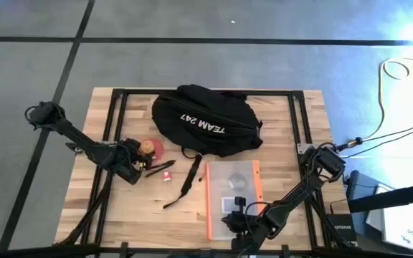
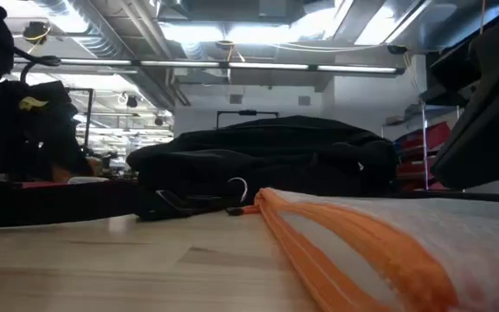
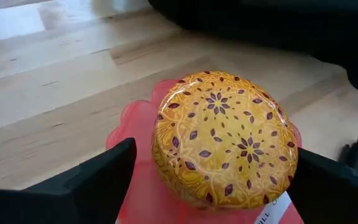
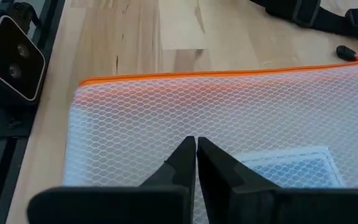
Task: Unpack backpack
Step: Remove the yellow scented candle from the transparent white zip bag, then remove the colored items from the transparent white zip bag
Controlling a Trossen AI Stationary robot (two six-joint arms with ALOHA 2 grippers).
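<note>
Your left gripper [image 3: 210,180] open astride round yellow patterned tin [image 3: 224,138] beside large black fabric backpack [image 1: 205,118]; judge set-down step, next retreat clear. Right gripper [image 4: 196,155] closed, empty, over orange-edged mesh pouch [image 4: 229,109].

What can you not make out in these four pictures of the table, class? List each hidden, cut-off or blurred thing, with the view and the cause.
1. Inside of the backpack: hidden in every view by its black fabric.
2. Contents of the mesh pouch: too small in the high view, blurred in the low view.
3. Red item under the patterned tin: mostly covered by the tin; left wrist view.
4. Small things beside the left gripper: too small in the high view.
</note>
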